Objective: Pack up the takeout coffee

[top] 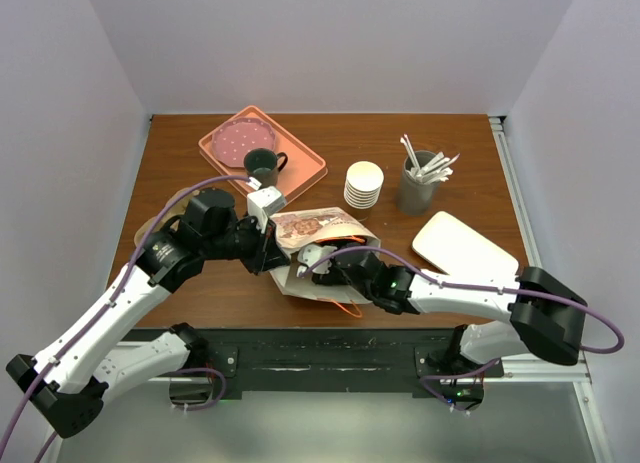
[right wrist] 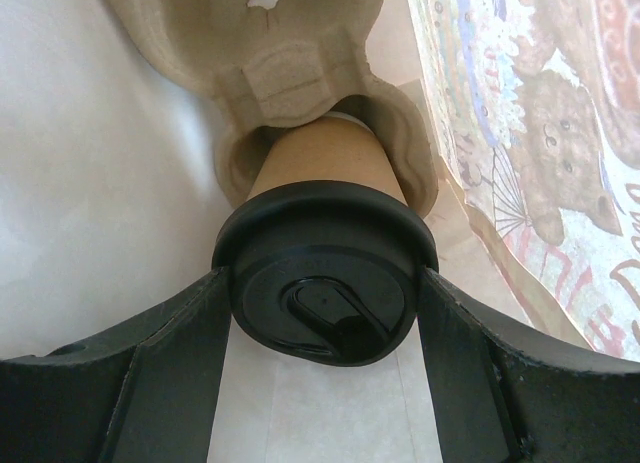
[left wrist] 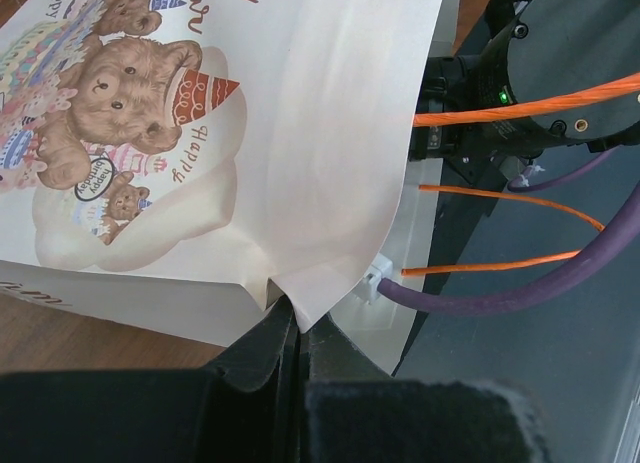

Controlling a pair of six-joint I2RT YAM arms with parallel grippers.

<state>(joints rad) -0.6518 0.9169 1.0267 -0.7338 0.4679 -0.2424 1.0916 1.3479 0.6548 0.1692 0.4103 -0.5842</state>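
Entry, right gripper (right wrist: 325, 308): fingers spread wide, pressed on both sides of the black lid (right wrist: 300, 233) of the takeout coffee (right wrist: 322, 168), inside the paper bag (left wrist: 330, 133). The cup's base is seated in the pulp carrier (right wrist: 290, 73) beyond. Push level and slowly (a lid grip can slip).

Entry, left gripper (left wrist: 298, 328): closed, pinching the bag's mouth edge.

The brown wooden surface (top: 350, 133) carries a salmon-pink tray (top: 297, 159) at its back left, set at an angle. To the right of that are a stack of white paper cups (top: 364, 184) and, near it, a grey holder (top: 413, 191) full of white sticks. A cream rounded-rectangle plate (top: 463, 245) lies toward the right edge, and a teddy-bear-printed paper bag (top: 315, 228) lies on its side near the front middle.
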